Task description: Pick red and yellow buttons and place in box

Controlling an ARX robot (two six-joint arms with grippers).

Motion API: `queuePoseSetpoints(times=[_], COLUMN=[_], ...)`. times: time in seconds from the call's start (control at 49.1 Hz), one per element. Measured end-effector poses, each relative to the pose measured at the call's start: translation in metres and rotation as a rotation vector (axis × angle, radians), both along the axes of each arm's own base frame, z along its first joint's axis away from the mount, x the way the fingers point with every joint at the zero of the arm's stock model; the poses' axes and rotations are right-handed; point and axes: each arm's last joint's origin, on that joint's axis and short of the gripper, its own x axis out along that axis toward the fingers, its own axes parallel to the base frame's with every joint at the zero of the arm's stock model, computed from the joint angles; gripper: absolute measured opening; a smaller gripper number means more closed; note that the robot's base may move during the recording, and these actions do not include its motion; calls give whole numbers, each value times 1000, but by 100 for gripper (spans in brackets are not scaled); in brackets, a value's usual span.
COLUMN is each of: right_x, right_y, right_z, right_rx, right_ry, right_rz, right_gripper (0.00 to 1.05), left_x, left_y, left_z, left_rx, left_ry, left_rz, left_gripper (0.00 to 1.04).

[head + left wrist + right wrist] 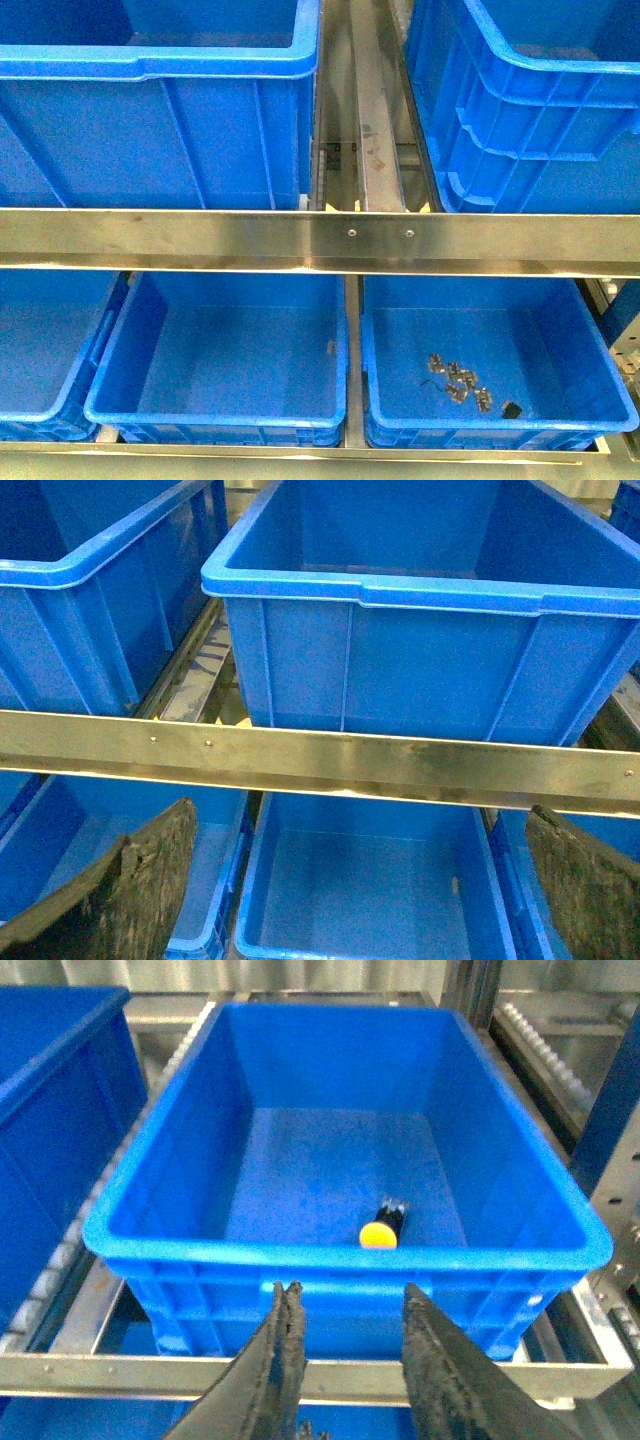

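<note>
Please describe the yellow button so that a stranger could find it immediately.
In the right wrist view, find the blue bin beyond the right tool. The yellow button lies alone on its floor near the closest wall: a round yellow cap on a short black body.

All three views carry no strong blue cast, and only the right wrist view looks soft. In the front view, a steel rail (320,240) shows patchy glare along its length. The blue bins (225,350) are evenly lit, with mild shadow inside their walls. In both wrist views, the end effector fingers (440,1370) nearest the lens are dark and blurred.
</note>
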Motion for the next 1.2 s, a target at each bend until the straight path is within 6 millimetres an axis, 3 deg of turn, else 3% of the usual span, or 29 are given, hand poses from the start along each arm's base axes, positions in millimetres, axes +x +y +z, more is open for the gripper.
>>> queuePoseSetpoints(times=[0.163,0.692,1.201], right_x=[-14,-47,-66], right_y=[0,0,0], right_z=[-23,-67,-87], right_rx=[1,3,4], right_ry=[2,-4,-3], right_rz=[0,0,0], right_gripper=[5,6,6], left_x=[0,0,0], left_y=[0,0,0], left_z=[0,0,0], left_rx=[0,0,0], left_ry=[0,0,0], left_rz=[0,0,0], left_gripper=[97,97,97])
